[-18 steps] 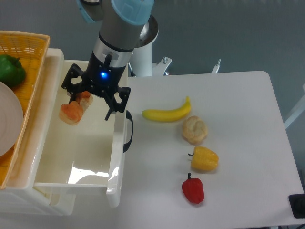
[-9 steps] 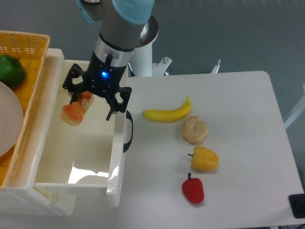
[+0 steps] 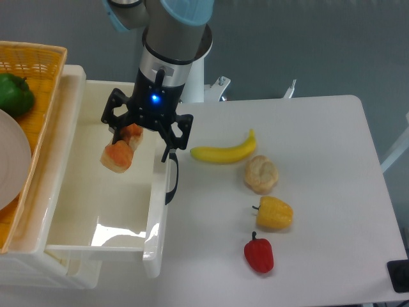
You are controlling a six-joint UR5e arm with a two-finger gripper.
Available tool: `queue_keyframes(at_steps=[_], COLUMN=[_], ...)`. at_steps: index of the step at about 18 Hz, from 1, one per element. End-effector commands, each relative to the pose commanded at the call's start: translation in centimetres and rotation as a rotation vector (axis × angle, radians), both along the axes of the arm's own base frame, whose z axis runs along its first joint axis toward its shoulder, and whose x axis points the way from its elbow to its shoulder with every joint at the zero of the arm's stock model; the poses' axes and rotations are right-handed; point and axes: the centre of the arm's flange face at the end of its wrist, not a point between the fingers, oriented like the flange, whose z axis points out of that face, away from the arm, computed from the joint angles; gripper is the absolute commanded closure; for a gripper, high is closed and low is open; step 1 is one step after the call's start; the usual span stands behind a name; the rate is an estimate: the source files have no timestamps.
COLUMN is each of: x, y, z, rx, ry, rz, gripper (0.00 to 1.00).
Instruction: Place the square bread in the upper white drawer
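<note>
The tool [image 3: 142,133] hangs above the open upper white drawer [image 3: 102,224], close to its right-hand wall. The square bread [image 3: 121,151] sits at the tool's left finger. Whether the bread is pinched or free cannot be told; the fingers appear spread.

Step in hand: release the bread into the drawer cavity.

1. Confirm the bread lies over the drawer floor, inside all four walls.
2. Keep the right finger off the drawer front panel and black handle [image 3: 172,183].
3. If the bread is gripped, spread the fingers fully before lifting.
4. Retract straight upward; sideways travel risks striking the wall.

The banana [image 3: 223,151] and bun [image 3: 261,174] on the counter [image 3: 332,192] are not involved.
</note>
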Motion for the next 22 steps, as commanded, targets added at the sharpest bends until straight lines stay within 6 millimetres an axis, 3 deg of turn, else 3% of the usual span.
queue_keyframes(at_steps=[13,17,22], x=[0.2,-3.0,-5.6], y=[0.2,-1.6,-3.1], z=[-0.2,-0.2,0.3], rx=[-0.001,0.001,-0.066], ry=[-0.005,0.036,0.165], rz=[-0.002,0.002,0.011], gripper=[0.0,0.0,0.0])
